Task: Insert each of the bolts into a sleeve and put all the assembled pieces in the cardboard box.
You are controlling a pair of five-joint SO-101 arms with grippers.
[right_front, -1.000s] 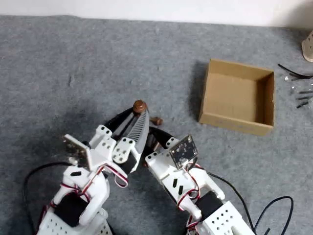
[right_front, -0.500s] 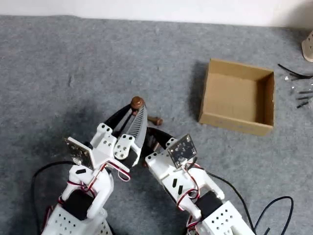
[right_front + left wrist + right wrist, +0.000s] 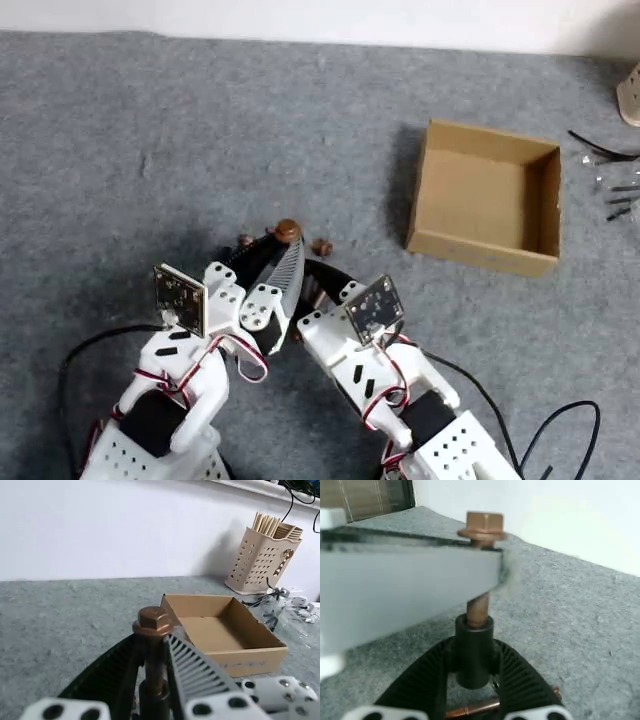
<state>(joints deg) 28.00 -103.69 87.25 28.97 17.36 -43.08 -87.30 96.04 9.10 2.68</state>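
Where the two arms meet over the grey carpet [image 3: 150, 120], the right gripper [image 3: 474, 650] has its black fingers [image 3: 512, 680] clamped on either side of an upright black sleeve [image 3: 474, 630]. A copper bolt [image 3: 152, 622] stands upright in the top of that sleeve, its shank partly in and its hexagonal head well above the rim. The left gripper [image 3: 154, 652] holds the bolt just under the head, its ribbed fingers [image 3: 195, 670] closed against the shank from both sides. On the carpet just beyond the grippers lies a loose bolt [image 3: 322, 246], and a smaller brown piece [image 3: 245, 241] lies on the other side of the held bolt; what it is cannot be told. Farther off, to the right, sits the open box [image 3: 480, 255], well apart from the grippers. Beyond it by the wall stands a perforated beige holder [image 3: 267, 555] with sticks in it, and dark cables [image 3: 610, 180] lie beside the box.
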